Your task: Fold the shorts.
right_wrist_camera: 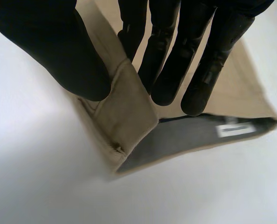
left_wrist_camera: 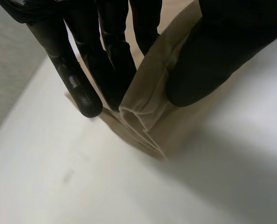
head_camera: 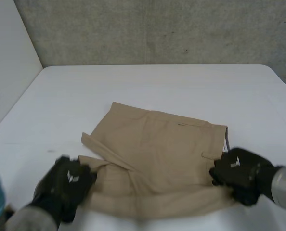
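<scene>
On desk (head_camera: 157,82), head view, I see tan shorts (head_camera: 157,154) spread near robot; left hand (head_camera: 66,185) at leg end, right hand (head_camera: 239,173) at waistband (head_camera: 219,144).
Left wrist view: fingers (left_wrist_camera: 106,70) and thumb (left_wrist_camera: 213,60) pinch folded hem (left_wrist_camera: 138,112).
Right wrist view: fingers and thumb pinch waistband corner; grey lining (right_wrist_camera: 176,140), white label (right_wrist_camera: 234,129) showing.

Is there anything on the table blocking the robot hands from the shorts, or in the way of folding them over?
Nothing visible does. The left robot hand pinches the shorts at the leg end, the right robot hand pinches the waistband, and no other object lies on the table around them.
</scene>
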